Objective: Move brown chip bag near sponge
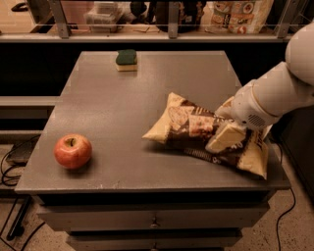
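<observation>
The brown chip bag [189,128] lies on the right half of the grey table [122,112], dark brown in the middle with cream-yellow ends. My gripper [224,122] reaches in from the right on a white arm and sits on the bag's right part. It is open, with one finger [223,138] on the near side of the bag and the other on the far side. The sponge [126,59], green top on a yellow base, sits at the table's far edge, well apart from the bag.
A red apple [72,151] sits near the table's front left corner. A shelf with a railing [169,22] and a pale printed bag [241,14] runs behind the table. Cables [12,171] lie on the floor at the left.
</observation>
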`<state>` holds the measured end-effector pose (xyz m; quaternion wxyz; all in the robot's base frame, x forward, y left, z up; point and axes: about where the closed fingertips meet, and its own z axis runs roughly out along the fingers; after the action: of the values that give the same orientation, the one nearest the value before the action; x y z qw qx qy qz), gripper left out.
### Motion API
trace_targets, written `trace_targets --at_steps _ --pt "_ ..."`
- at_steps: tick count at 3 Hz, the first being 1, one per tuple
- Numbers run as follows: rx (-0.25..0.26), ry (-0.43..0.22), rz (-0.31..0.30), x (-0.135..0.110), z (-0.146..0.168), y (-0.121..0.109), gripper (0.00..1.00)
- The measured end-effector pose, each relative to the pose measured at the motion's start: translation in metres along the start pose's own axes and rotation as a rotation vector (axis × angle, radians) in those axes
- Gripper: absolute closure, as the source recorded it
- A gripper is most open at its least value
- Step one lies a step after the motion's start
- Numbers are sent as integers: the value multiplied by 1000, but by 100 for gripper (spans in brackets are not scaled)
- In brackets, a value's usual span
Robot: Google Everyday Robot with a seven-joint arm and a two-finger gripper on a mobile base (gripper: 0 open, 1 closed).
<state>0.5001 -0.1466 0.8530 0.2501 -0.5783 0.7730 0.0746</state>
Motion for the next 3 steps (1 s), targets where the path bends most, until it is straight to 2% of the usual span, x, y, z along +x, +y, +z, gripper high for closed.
trace_targets --at_steps 1,2,3 --pt "15 -18 -23 -13 -8 -5 72" --pt "46 -72 -29 -34 -27 -23 95" --pt "100 -99 -30 -62 -47 -55 100"
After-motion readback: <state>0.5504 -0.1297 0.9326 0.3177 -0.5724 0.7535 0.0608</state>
